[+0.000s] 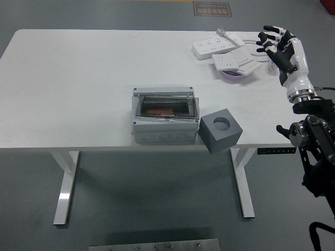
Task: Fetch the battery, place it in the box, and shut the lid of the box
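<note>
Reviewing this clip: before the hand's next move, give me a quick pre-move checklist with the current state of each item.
1. Right hand empty, fingers spread: ok.
2. Box on the table, within view: ok.
3. Orange item visible inside box; whether it is the battery: cannot tell.
4. Lid fully closed: cannot tell.
5. Grey block overhangs the table's near edge beside the box: not ok.
6. Power strips near the hand, snag risk: not ok.

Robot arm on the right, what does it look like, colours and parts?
The right hand has black fingers and a white shell over its back and forearm. A silver metal ring joins it to a black arm built of chunky links with round joint caps. A thin black cable runs by the wrist.
</note>
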Available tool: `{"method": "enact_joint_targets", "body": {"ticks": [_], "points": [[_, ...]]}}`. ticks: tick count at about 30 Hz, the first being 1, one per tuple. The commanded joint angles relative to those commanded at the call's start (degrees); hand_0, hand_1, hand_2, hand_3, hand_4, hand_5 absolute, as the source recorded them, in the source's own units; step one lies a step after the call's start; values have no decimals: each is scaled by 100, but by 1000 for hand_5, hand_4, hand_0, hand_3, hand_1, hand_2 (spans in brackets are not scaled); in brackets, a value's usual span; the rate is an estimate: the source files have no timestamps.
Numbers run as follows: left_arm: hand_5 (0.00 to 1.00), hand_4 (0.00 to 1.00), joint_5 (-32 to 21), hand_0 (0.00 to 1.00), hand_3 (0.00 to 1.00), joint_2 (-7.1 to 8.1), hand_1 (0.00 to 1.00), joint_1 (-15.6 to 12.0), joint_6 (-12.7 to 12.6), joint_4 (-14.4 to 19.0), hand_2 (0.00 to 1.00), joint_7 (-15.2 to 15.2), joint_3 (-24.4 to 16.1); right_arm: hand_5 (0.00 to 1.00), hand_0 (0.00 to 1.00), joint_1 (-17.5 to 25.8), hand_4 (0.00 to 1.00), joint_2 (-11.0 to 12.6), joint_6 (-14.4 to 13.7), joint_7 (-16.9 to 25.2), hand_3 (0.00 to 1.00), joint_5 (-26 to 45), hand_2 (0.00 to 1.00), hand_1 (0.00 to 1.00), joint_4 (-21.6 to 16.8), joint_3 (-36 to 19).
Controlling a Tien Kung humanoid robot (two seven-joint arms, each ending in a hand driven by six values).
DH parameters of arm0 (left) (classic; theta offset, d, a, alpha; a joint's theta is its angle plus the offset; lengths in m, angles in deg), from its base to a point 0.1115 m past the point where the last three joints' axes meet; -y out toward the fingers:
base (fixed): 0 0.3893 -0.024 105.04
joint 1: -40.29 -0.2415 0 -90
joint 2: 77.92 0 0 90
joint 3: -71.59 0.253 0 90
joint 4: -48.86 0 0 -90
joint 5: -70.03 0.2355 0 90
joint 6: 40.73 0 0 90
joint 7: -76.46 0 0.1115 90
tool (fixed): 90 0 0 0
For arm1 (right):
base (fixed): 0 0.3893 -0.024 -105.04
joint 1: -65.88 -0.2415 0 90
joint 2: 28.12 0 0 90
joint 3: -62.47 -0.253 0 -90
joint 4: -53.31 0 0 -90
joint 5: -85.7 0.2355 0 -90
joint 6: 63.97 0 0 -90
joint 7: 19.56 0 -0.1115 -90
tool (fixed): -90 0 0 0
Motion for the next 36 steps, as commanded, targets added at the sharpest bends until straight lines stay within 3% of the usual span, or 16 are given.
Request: {"method": "enact_joint_targets", "body": {"ticks": [2,3,8,9,14,15,20,21,26,27,32,33,36], "points": [[18,593,-5,622,596,-4,681,1,-1,-1,583,-3,2,60,399,7,560,13,2,-3,609,-36,530,484,-28,-16],[18,595,-6,622,597,-5,682,2,-3,-1,583,-3,1,2,554,10,489,18,7,-8,625,-56,568,562,-40,-23],[18,595,-5,622,597,-16,682,-1,-7,-2,583,-4,-2,2,554,11,489,39,121,-93,625,-142,568,562,-90,-56],[20,596,-4,623,598,-18,682,0,-8,-3,583,-3,-3,2,632,9,506,42,149,-114,649,-156,602,627,-96,-62],[20,596,-16,623,598,-28,682,7,-10,-4,583,-12,6,2,632,1,506,63,329,-266,649,-261,602,627,-107,-99],[20,596,-18,624,597,-29,682,8,-10,-4,583,-13,6,2,697,2,550,66,359,-291,800,-275,795,820,-106,-101],[20,596,-14,624,597,-28,682,8,-9,-5,583,-13,3,2,697,10,550,69,467,-361,800,-279,795,820,-103,-117],[21,596,-16,623,597,-27,682,7,-10,-6,584,-14,4,2,801,12,771,70,477,-365,895,-265,874,885,-104,-118],[21,596,-40,623,597,-32,682,1,-10,-6,584,-24,17,2,801,20,771,84,462,-328,895,-179,874,885,-132,-148],[21,596,-44,623,597,-33,682,0,-10,-6,583,-26,20,62,885,20,914,87,453,-317,944,-168,902,908,-138,-154],[21,596,-74,623,597,-31,682,-4,-12,-6,583,-37,35,62,885,17,914,101,407,-264,944,-117,902,908,-168,-183],[21,597,-82,623,597,-29,683,-6,-14,-6,584,-40,40,307,876,16,998,106,400,-258,904,-107,873,882,-178,-186],[21,597,-99,623,597,-24,683,-8,-14,-7,584,-45,47,307,876,13,998,113,384,-245,904,-94,873,882,-201,-197]]}}
